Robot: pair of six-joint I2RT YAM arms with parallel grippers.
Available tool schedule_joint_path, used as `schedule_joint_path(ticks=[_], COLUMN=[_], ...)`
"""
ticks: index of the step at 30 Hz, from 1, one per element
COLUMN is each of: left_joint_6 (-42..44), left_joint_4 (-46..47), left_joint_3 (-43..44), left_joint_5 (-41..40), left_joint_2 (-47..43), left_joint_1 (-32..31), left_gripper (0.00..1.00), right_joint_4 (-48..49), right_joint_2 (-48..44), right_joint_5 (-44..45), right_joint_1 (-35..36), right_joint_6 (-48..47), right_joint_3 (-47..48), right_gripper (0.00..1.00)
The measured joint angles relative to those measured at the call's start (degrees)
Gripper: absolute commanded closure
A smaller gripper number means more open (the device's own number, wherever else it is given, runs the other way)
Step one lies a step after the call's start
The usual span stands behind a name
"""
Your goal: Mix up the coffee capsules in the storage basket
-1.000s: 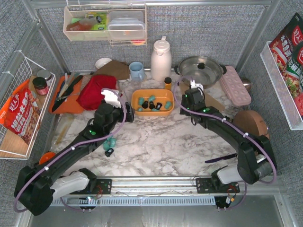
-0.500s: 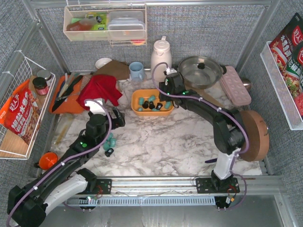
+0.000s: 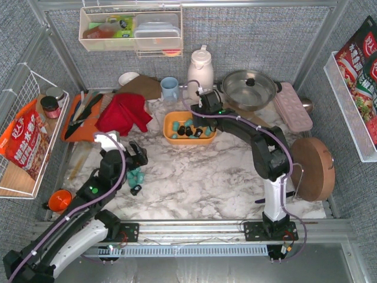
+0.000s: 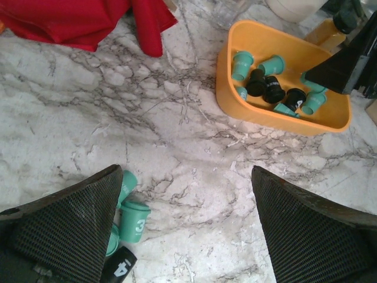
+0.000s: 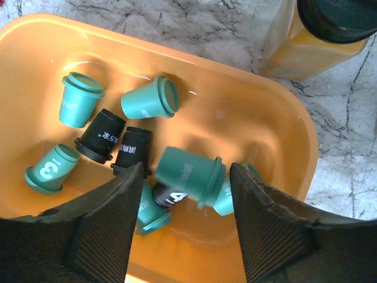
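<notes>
While the left gripper (image 4: 185, 197) hangs with jaws spread wide and empty near the table's (image 3: 206, 177) left edge | loose capsules (image 4: 134, 221) lie just beneath it | storage basket (image 3: 189, 141), mid back edge, holds teal and black coffee capsules (image 5: 79, 100) | right gripper (image 5: 185, 171) over the basket's right end, jaws partly apart around one teal capsule (image 5: 179, 168); gripped or free, cannot tell.

Black capsule (image 5: 171, 197) half hidden under teal capsule (image 5: 188, 173); bottle (image 5: 321, 29) cut off at top edge.
</notes>
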Motion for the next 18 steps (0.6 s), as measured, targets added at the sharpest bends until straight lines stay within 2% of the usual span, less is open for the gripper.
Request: schedule_joint_path(ticks=[2, 4, 11, 18], left_joint_6=[-0.85, -1.16, -2.45, -3.82], left_joint_4=[-1.01, -2.01, -4.31, -5.44], left_joint_3=[-0.55, -0.98, -0.96, -0.96], left_joint_5=[-0.57, -0.96, -1.09, -1.9], left_joint_2=[-1.18, -1.64, -0.68, -0.79], left_joint_1=[0.0, 0.0, 0.0, 0.0], left_gripper=[0.01, 0.01, 0.01, 0.01], right_joint_4=[-0.42, -1.16, -4.5, -5.35], right_joint_2=[0.02, 0.02, -1.46, -12.26], right_joint_5=[-0.37, -1.33, -2.34, 6.43], right_joint_1=[0.0, 0.0, 0.2, 1.42], right_joint_6=[-0.37, -0.61, -3.08, -5.62], right_joint_3=[0.52, 1.31, 2.45, -1.9], right_gripper=[0.25, 0.02, 0.01, 0.01])
